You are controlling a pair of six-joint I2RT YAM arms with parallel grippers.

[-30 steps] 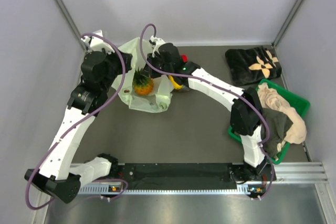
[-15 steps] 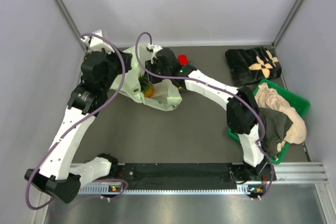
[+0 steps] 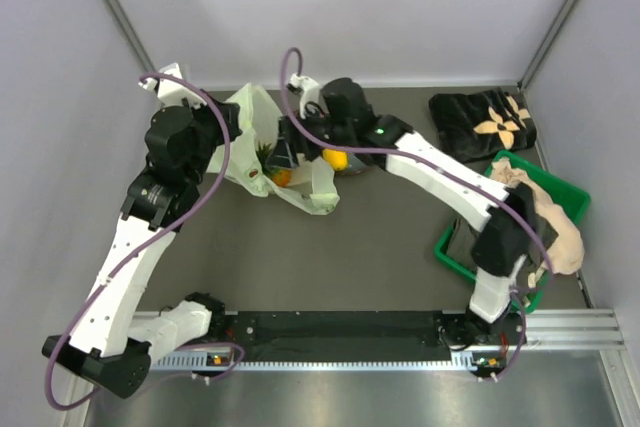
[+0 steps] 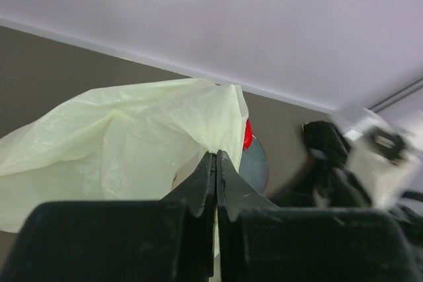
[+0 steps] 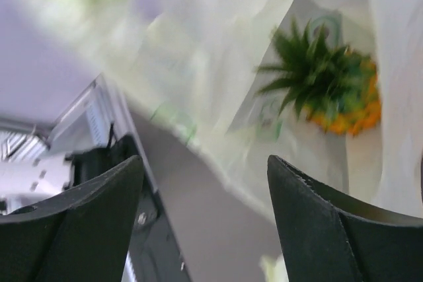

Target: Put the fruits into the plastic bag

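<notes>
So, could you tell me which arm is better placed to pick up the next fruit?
Right, probably. The right gripper is open and empty near the small yellow toy fruit, while the left gripper is shut on the pale green translucent plastic bag, pinching its edge.

The pale green, translucent plastic bag is seen bunched up at the far left, one edge raised. An orange pineapple with a green crown is lodged inside. A yellow mango is seen at the bag's right edge, and a red round fruit is half hidden behind it.
</notes>
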